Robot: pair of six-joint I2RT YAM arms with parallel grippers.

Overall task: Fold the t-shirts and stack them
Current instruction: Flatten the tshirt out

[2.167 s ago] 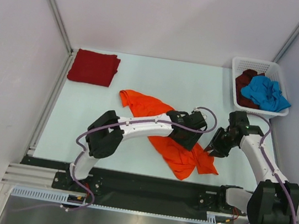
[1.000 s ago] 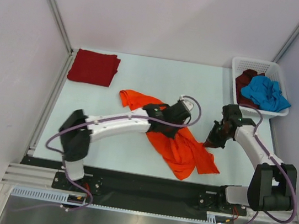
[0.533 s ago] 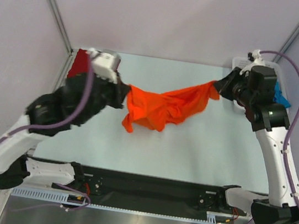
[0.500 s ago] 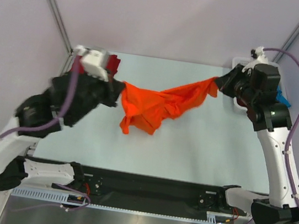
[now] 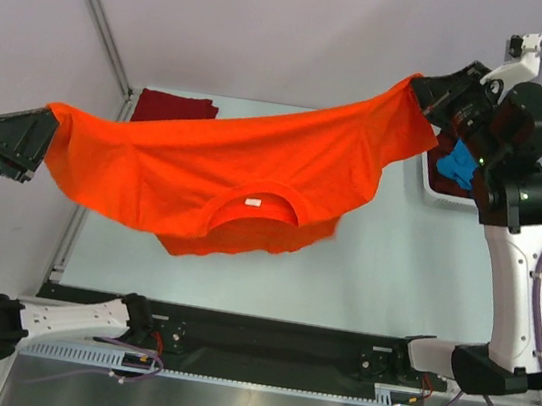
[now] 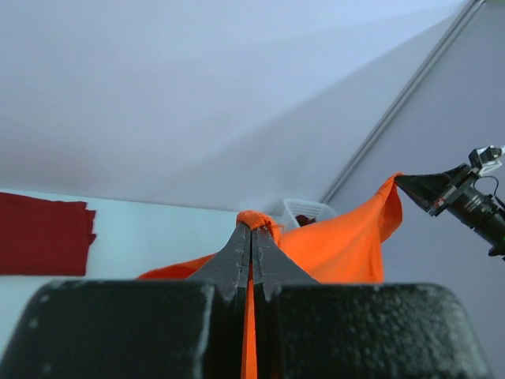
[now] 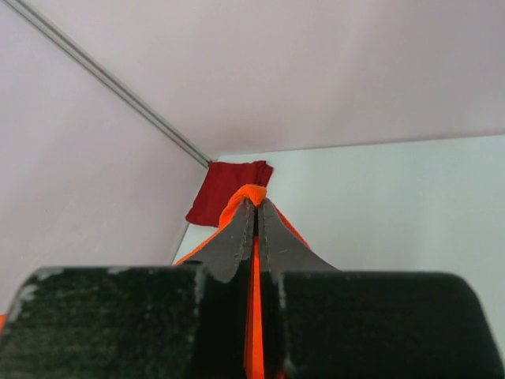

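Far left, the left gripper (image 5: 50, 120) is clamped on one hem corner of the bright orange t-shirt (image 5: 226, 161). The shirt hangs spread above the table (image 5: 393, 266) (neck label showing), hiding part of the folded dark red t-shirt (image 5: 174, 106). The right gripper (image 5: 424, 86) pinches the opposite corner, above the blue t-shirt (image 5: 455, 166).

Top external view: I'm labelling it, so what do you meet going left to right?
The left gripper, shut on the orange t-shirt → that shirt, stretched in the air → the right gripper, shut on its other end → the blue t-shirt.
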